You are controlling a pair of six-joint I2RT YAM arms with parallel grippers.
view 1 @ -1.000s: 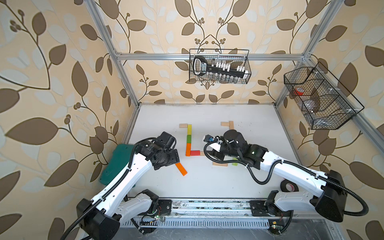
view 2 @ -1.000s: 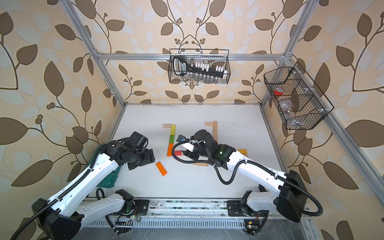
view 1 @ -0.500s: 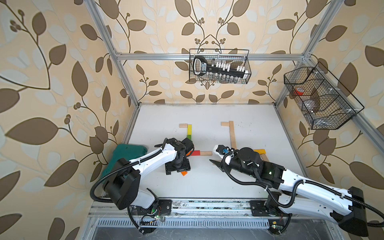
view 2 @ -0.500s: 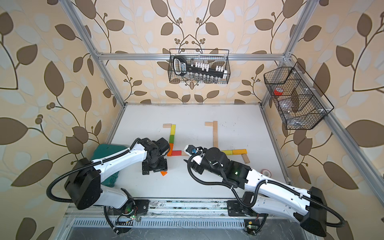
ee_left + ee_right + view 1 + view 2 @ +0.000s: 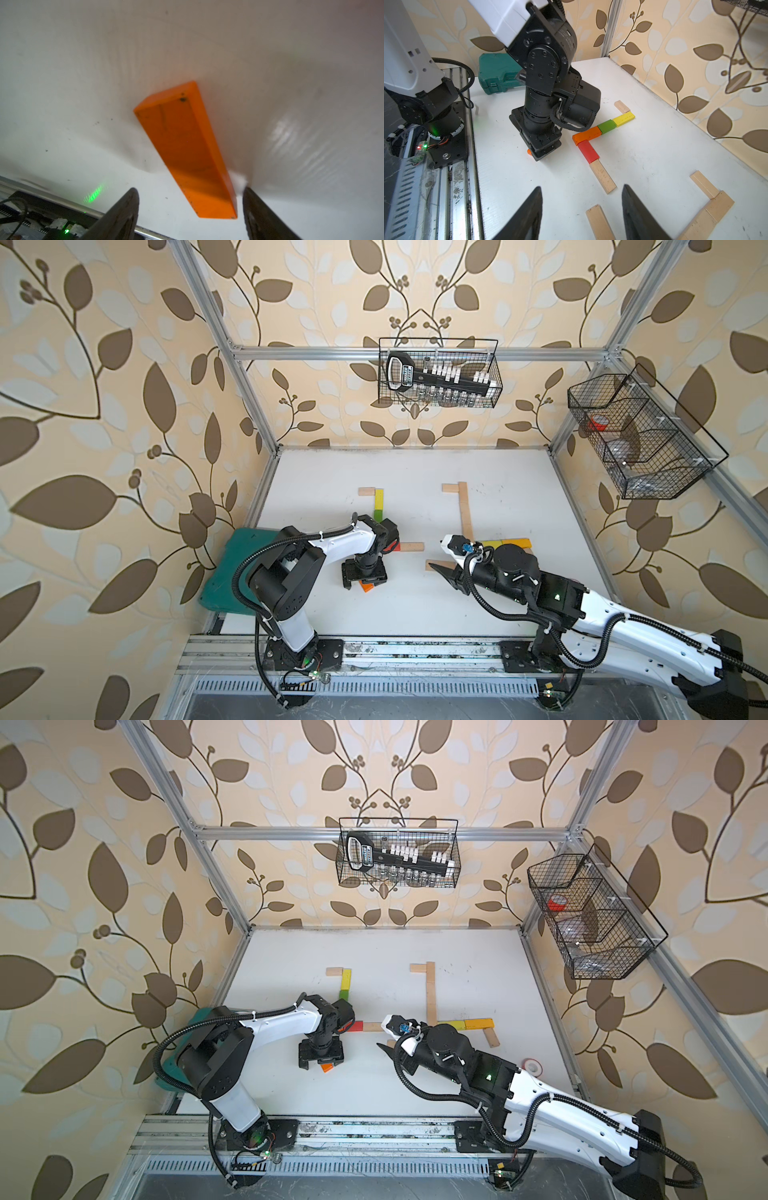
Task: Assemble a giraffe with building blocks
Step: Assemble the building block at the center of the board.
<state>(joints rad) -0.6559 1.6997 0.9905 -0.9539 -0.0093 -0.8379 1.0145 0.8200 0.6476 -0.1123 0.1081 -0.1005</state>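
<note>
A loose orange plank [image 5: 187, 149] lies flat on the white table [image 5: 415, 605], also visible in both top views [image 5: 368, 587] [image 5: 327, 1067]. My left gripper [image 5: 189, 190] points straight down over it, open, a finger on each side; one finger is close to its edge, the other stands apart. Behind it runs an L of building blocks: pale [image 5: 622, 106], yellow [image 5: 624, 118], green [image 5: 607, 126], orange [image 5: 588, 135], red [image 5: 588, 151], pale [image 5: 602, 176]. My right gripper [image 5: 581, 187] hangs open and empty above a pale plank [image 5: 599, 222].
A second figure of pale planks [image 5: 464, 510] with yellow and green ones [image 5: 507, 543] lies right of centre. A dark green case [image 5: 237, 568] sits at the left edge. Wire baskets [image 5: 438, 373] [image 5: 640, 435] hang on the walls. A tape roll [image 5: 532, 1065] lies front right.
My left gripper has swung from the left onto the orange plank and come down around it. My right arm has pulled back from the middle towards the front right.
</note>
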